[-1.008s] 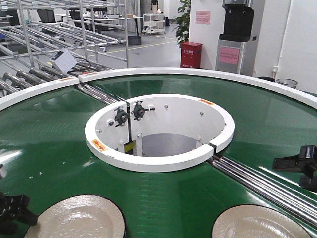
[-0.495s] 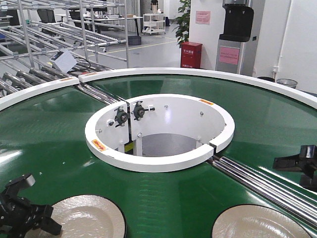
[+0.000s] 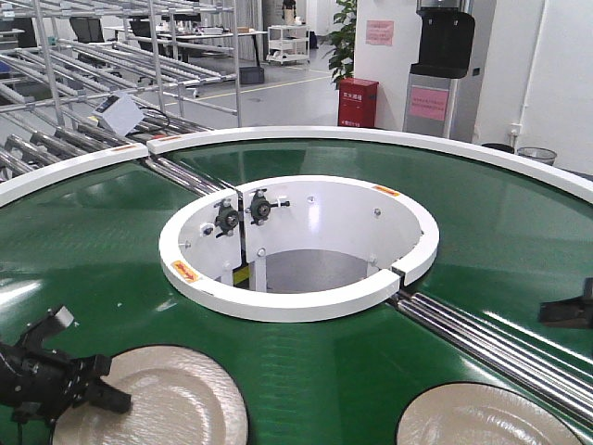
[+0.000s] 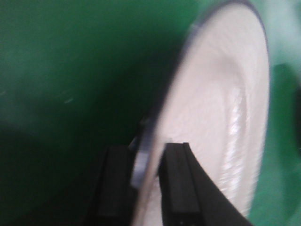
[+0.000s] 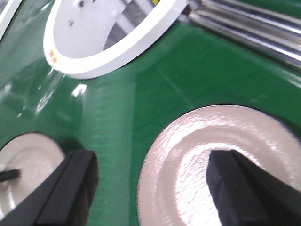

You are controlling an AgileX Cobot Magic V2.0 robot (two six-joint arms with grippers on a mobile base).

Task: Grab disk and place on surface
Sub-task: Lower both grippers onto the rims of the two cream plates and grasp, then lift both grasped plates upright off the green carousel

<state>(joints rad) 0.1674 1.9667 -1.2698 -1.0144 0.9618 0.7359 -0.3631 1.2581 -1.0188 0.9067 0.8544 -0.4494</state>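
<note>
Straddling the rim of the left disk (image 4: 221,117) with black fingers (image 4: 115,188), one either side, on the left gripper (image 4: 146,162): an edge hold, fit for lifting a thin dish. Cannot tell through the blur whether pinching or merely close. Spread wide on the right gripper (image 5: 148,160), poised above the second disk (image 5: 221,155), uncommitted. The second disk flat on the green conveyor belt (image 3: 93,241), the left one tilted up, with nothing in either hollow. No sign of the placing surface.

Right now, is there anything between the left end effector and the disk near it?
Nothing visible. In the left wrist view the left end effector has the rim of the disk between its two fingers, with only green belt beside it. The picture is blurred, so contact cannot be judged.
</note>
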